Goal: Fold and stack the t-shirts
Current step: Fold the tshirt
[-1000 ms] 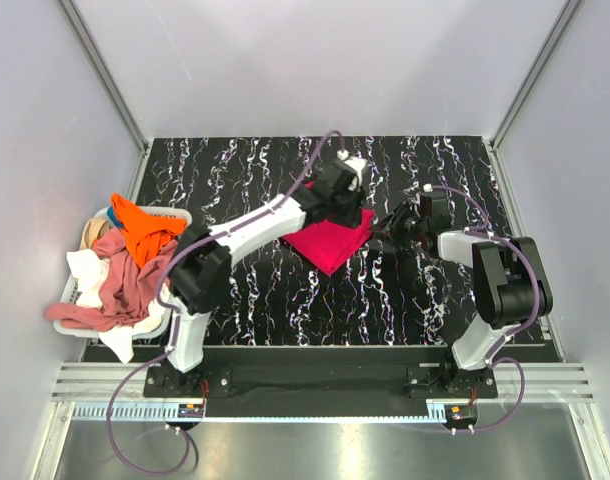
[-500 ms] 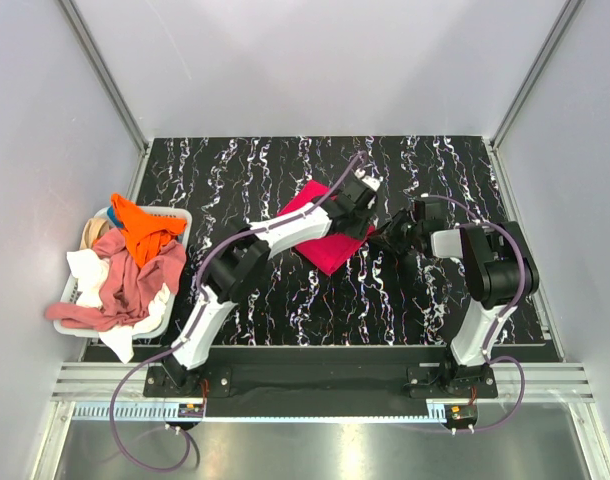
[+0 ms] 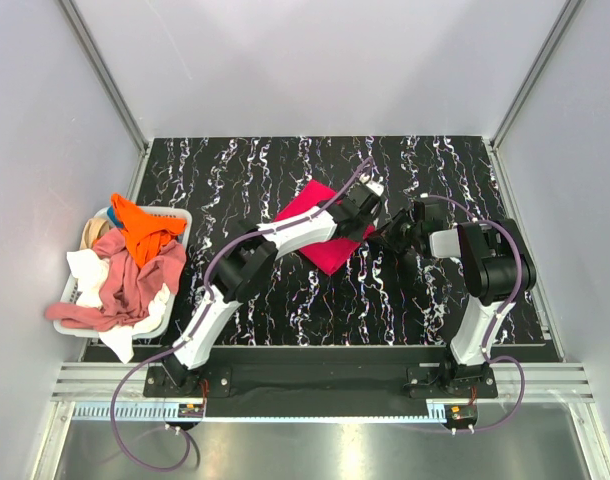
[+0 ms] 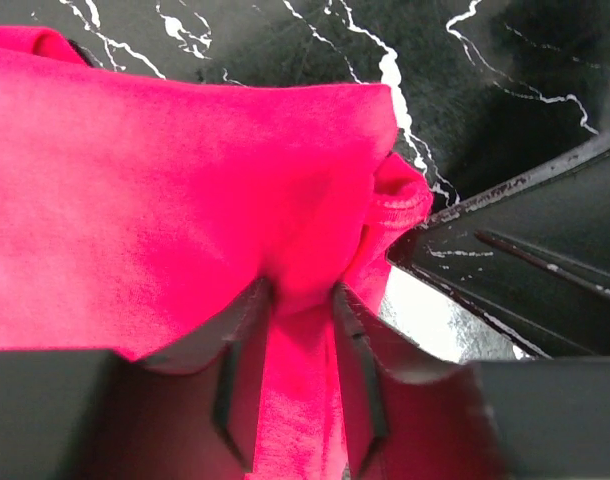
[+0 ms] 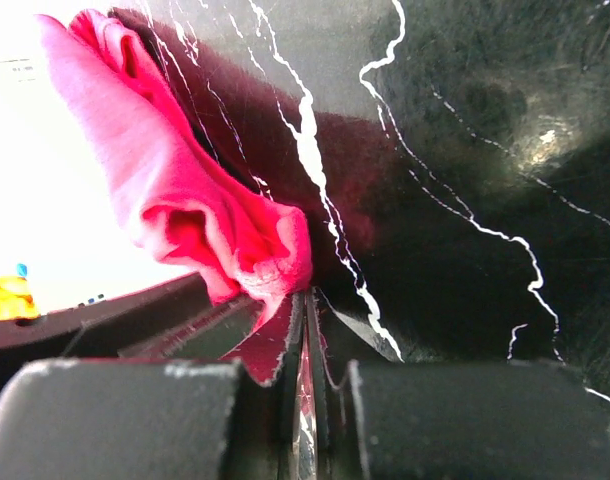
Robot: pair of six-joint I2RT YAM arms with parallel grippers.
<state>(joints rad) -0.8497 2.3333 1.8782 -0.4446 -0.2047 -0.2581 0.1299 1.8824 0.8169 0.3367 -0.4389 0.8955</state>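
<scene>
A bright pinkish-red t-shirt (image 3: 330, 250) lies folded on the black marbled table, right of centre. My left gripper (image 3: 370, 205) reaches across it to its right edge and is closing on a fold of the red cloth (image 4: 185, 180), which fills the gap between the fingers (image 4: 300, 300). My right gripper (image 3: 393, 228) is low on the table just right of the shirt. Its jaws (image 5: 307, 300) are shut with only a sliver between them, and the bunched red corner (image 5: 185, 200) touches their tips. I see no cloth between them.
A white basket (image 3: 175, 213) stands at the table's left edge, heaped with an orange tee (image 3: 140, 225), a dusty pink one (image 3: 125, 280), a white one (image 3: 85, 270) and a beige one (image 3: 93, 232). The two grippers are almost touching.
My left gripper has moved down to the red shirt at its right edge. The right gripper has barely moved.
</scene>
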